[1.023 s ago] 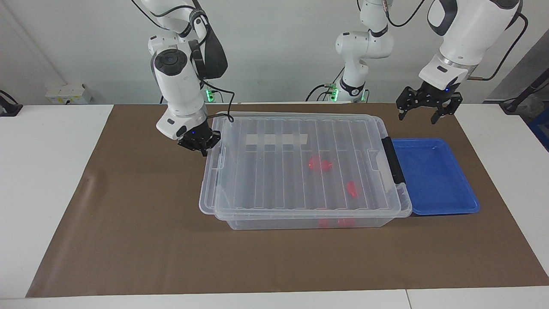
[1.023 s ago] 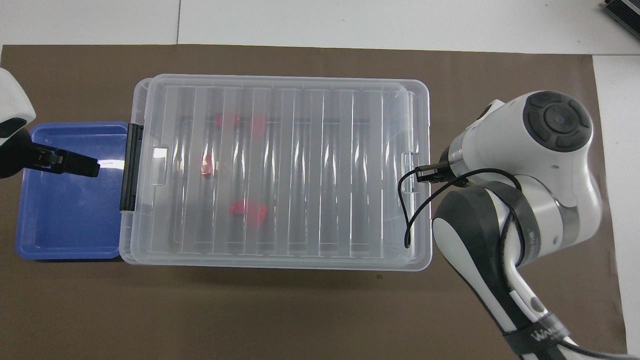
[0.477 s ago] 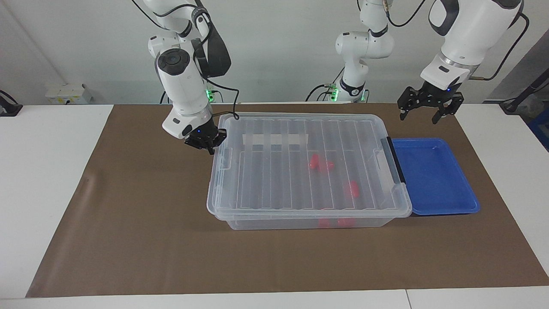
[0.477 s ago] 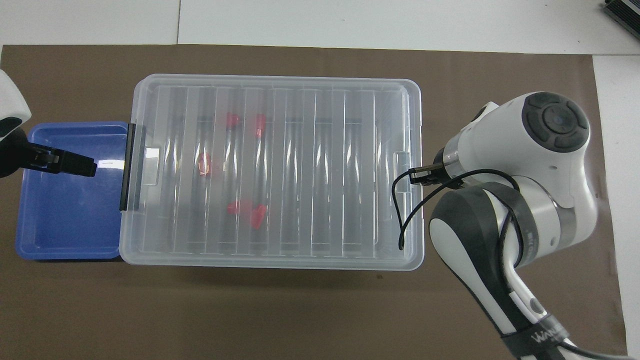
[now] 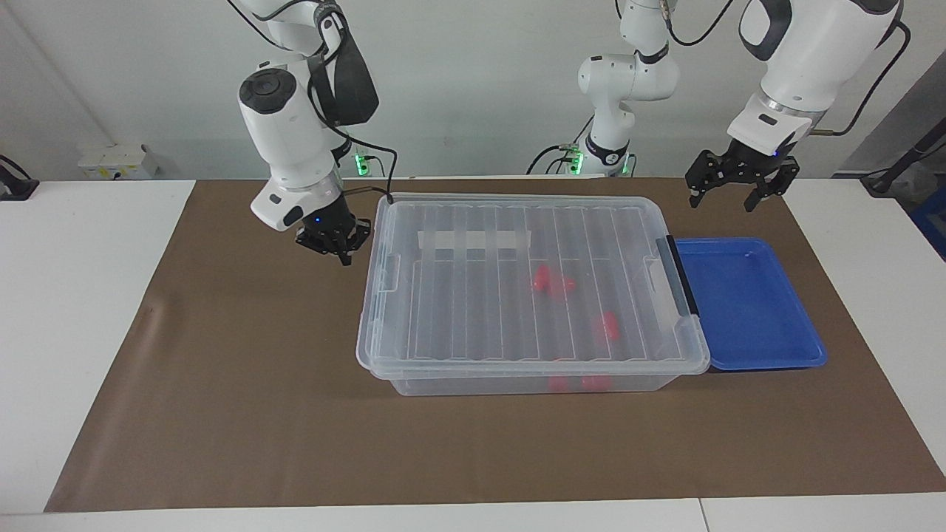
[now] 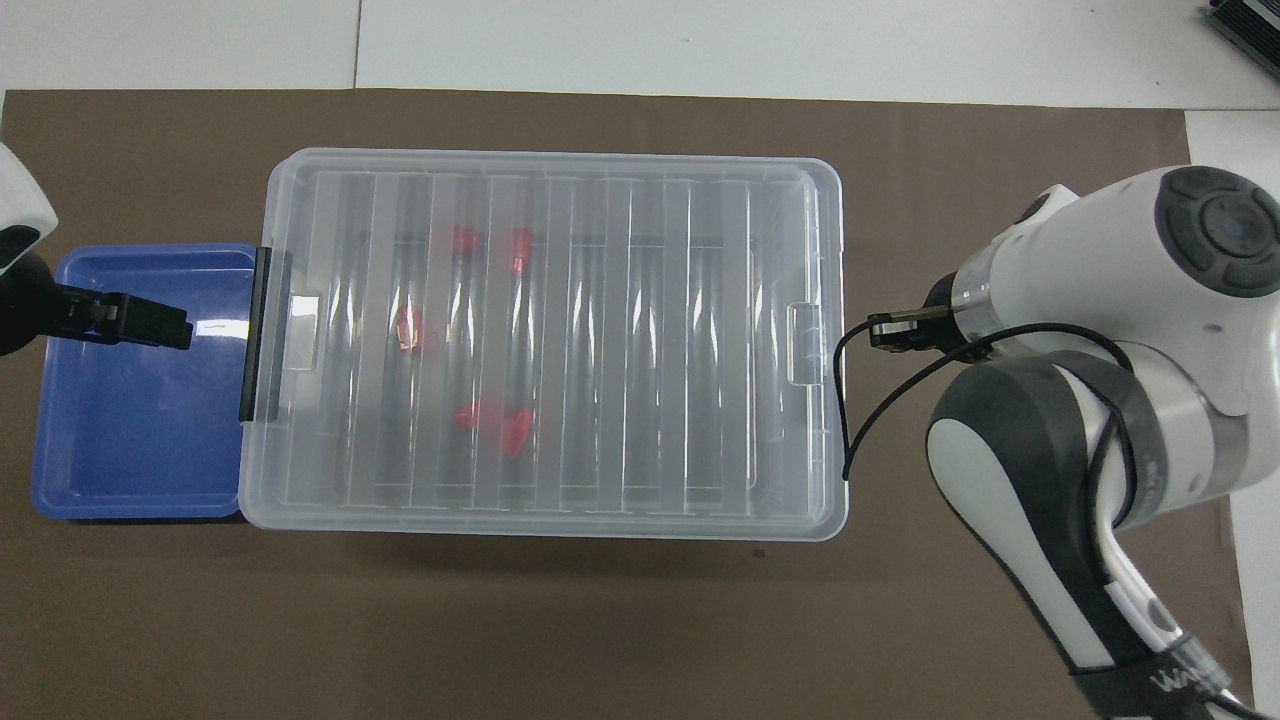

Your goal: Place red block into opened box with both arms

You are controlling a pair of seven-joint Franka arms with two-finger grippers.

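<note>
The box stands mid-table with its ribbed clear lid lying flat on it. Several red pieces show blurred through the lid; I cannot tell which one is the red block. My right gripper hangs low just off the box's end toward the right arm, shut, with nothing in it and not touching the lid. In the overhead view it shows beside the arm's wrist. My left gripper hovers open and empty over the blue tray.
A shallow blue tray sits against the box's latch end, toward the left arm. A black cable droops from the right wrist beside the box. Brown paper covers the table.
The lid's end toward the right arm was lifted; it now lies flat on the box. My right gripper has drawn back from the box. The left gripper has barely moved.
</note>
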